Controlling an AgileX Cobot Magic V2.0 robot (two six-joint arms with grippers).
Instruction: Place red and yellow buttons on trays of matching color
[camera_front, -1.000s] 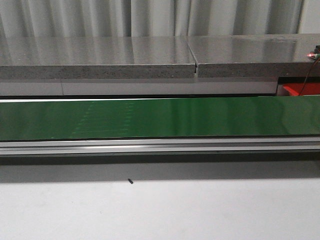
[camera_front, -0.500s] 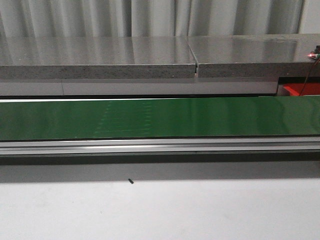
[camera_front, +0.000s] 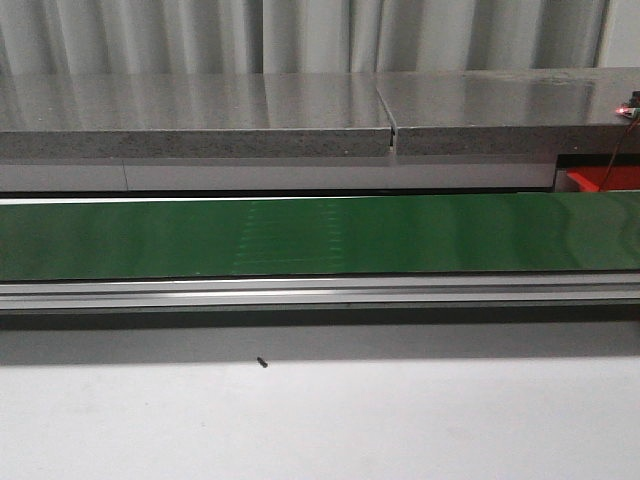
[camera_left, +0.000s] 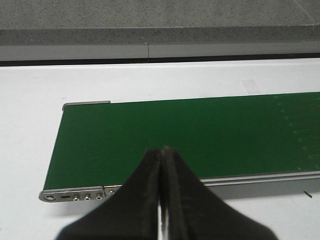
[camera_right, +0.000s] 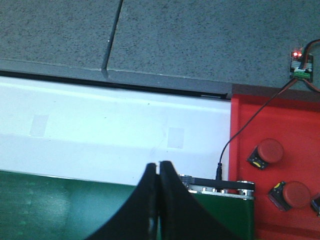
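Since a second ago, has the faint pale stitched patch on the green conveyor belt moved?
Yes. The pale patch has travelled rightward along the green conveyor belt, toward the gap between the grey stone slabs behind it.

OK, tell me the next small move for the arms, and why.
Probably wait. The green conveyor belt carries no button. Both the left gripper and right gripper are shut and empty. Two red buttons already sit in the red tray.
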